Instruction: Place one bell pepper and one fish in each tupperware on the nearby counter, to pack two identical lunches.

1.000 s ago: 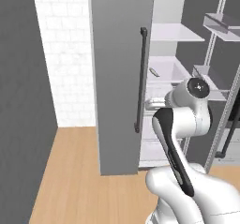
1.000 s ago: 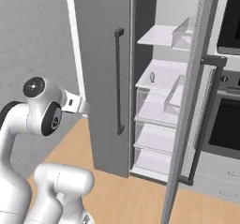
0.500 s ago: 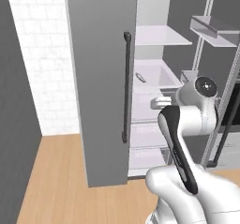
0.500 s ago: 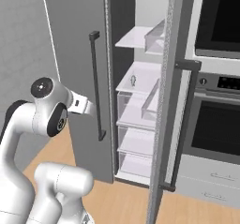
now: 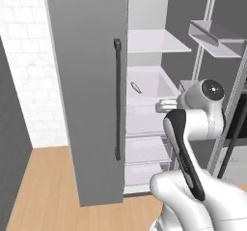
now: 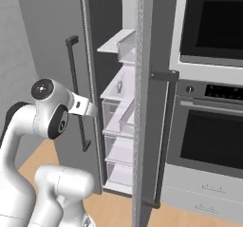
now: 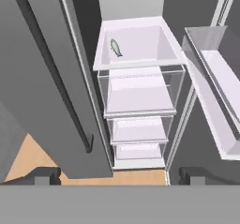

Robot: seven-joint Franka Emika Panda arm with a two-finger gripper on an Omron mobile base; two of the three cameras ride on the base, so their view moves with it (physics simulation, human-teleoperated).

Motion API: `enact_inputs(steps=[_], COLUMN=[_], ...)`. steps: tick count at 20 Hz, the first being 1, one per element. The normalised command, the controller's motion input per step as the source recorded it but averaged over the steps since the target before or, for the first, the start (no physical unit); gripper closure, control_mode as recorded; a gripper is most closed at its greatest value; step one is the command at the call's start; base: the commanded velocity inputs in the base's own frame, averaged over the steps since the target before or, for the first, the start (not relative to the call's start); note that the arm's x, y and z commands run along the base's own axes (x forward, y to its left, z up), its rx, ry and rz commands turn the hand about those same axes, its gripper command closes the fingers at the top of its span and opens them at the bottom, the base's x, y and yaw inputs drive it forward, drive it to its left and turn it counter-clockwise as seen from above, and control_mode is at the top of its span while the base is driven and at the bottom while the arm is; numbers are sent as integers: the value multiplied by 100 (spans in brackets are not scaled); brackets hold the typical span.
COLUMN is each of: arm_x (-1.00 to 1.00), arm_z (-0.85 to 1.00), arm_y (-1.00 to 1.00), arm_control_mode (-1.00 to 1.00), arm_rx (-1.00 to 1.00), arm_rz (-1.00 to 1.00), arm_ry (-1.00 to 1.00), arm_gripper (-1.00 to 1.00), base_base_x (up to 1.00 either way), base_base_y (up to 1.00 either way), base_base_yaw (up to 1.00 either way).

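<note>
A small silvery-grey fish (image 7: 115,48) lies on a pale white fridge shelf (image 7: 140,49). Left of that shelf, the matte grey fridge door (image 5: 89,80) carries a black bar handle (image 5: 117,99). Beneath the door, light wood-coloured floor (image 5: 43,191); beyond it, white brick-patterned wall (image 5: 29,75).

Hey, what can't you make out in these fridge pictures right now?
- Fish: too small in all views to tell its kind.
- Upper shelf: left part hidden by the closed door in the left base view.
- End effector: gripper body cut off by the bottom edge in the hand view.
- Lowest drawer: contents unclear.
</note>
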Motion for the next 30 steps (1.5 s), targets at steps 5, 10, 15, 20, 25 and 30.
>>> enact_inputs(steps=[5,10,15,20,25,30], arm_x=[0,0,0,0,28,99], arm_z=[0,0,0,0,-9,-16], arm_y=[0,0,0,0,-9,-16], arm_control_mode=[100,100,100,100,-100,-100], arm_rx=[0,0,0,0,0,0], arm_rz=[0,0,0,0,2,7], arm_ry=[0,0,0,0,1,4], arm_gripper=[-100,-100,-100,-100,-100,-100], base_base_x=[59,52,35,31,36,0], base_base_y=[-24,-26,-38,-9,-3,0], base_base_yaw=[0,0,0,0,0,0])
